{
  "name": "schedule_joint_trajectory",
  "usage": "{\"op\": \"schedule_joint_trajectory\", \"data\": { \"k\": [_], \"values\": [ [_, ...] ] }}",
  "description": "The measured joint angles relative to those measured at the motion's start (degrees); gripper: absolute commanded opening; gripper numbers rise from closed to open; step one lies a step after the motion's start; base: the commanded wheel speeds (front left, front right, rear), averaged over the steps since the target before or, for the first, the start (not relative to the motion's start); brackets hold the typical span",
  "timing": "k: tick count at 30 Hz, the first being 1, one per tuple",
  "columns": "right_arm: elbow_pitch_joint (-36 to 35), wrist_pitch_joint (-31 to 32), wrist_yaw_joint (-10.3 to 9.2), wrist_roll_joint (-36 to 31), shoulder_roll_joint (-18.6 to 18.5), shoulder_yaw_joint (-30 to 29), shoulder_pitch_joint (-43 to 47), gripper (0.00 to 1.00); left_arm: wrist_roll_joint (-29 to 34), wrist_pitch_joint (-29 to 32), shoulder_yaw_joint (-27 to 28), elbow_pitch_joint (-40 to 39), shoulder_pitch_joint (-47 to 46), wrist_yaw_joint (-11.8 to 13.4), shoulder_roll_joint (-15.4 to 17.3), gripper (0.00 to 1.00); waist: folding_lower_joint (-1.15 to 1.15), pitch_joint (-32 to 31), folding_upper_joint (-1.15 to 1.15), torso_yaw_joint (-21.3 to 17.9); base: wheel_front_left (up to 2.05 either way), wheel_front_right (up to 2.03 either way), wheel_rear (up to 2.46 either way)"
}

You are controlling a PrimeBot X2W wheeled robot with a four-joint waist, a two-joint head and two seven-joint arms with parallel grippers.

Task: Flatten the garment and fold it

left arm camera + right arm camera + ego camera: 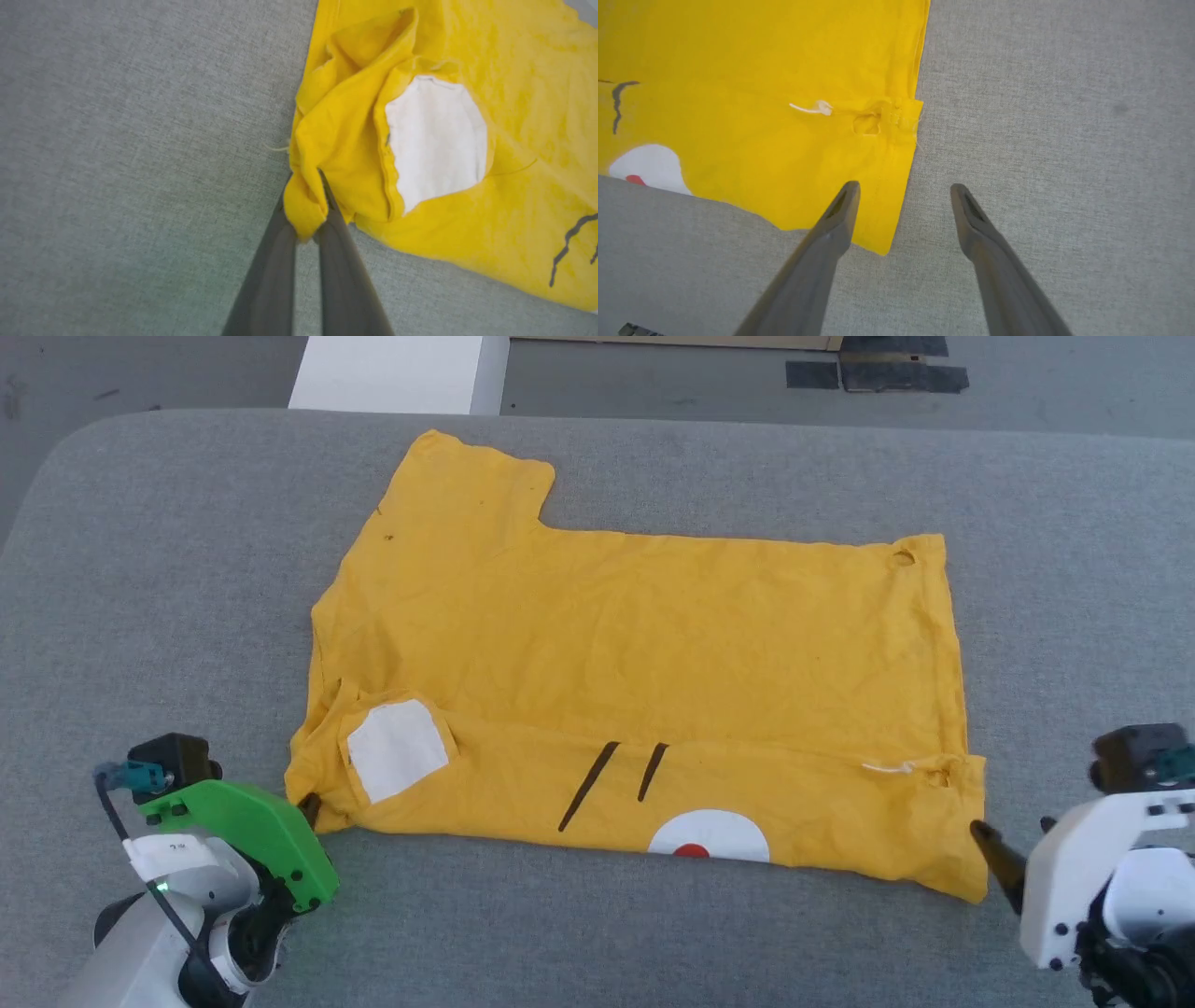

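— What do you have in front of you apart from the job itself?
— My worktop [653,933], covered in grey woven cloth, far left corner rounded. Beyond its far edge I see grey floor [672,383].
— Anything on that floor?
— A white block [397,373] behind the far edge, left of centre. Further right, black tape patches [896,375] stuck down, and a tan board edge [672,341] at the very top
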Motion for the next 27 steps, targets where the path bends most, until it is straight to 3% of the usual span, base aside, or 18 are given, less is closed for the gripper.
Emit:
{"op": "schedule_joint_trajectory", "data": {
  "k": [7,16,17,18,19,27],
  "values": [
    [5.84,1.24,0.00,-6.17,0.10,4.31,-3.13,1.00,-0.05,-0.38,0.35,-4.92,0.37,0.67,0.48,0.00,0.00,1.96,0.00,0.69,0.00,0.00,0.00],
    [11.52,0.73,-0.01,-7.06,-2.16,9.61,-6.55,1.00,-0.03,0.04,-0.09,-5.63,0.37,1.13,0.45,0.00,0.00,4.26,0.00,1.63,0.00,0.00,0.00],
    [11.80,0.91,-0.01,-6.55,-2.35,9.72,-6.79,0.91,-0.03,0.04,-0.08,-5.63,0.36,1.13,0.44,0.00,0.00,4.38,0.00,1.66,0.00,0.00,0.00],
    [11.87,1.03,-0.01,-6.14,-2.57,9.87,-6.98,0.24,-0.03,0.04,-0.10,-5.60,0.36,1.13,0.44,0.00,0.00,4.42,0.00,1.68,0.00,0.00,0.00],
    [11.92,1.16,-0.01,-5.34,-2.81,9.95,-7.22,0.00,-0.07,0.03,-0.03,-5.55,0.37,1.13,0.38,0.00,0.00,4.39,0.00,1.67,0.00,0.00,0.00],
    [11.60,1.52,-0.01,1.72,-4.77,8.96,-8.03,0.00,-0.76,-0.44,0.76,-5.16,0.62,1.03,0.65,0.00,0.00,1.94,0.00,1.48,0.00,0.00,0.00]
  ]
}}
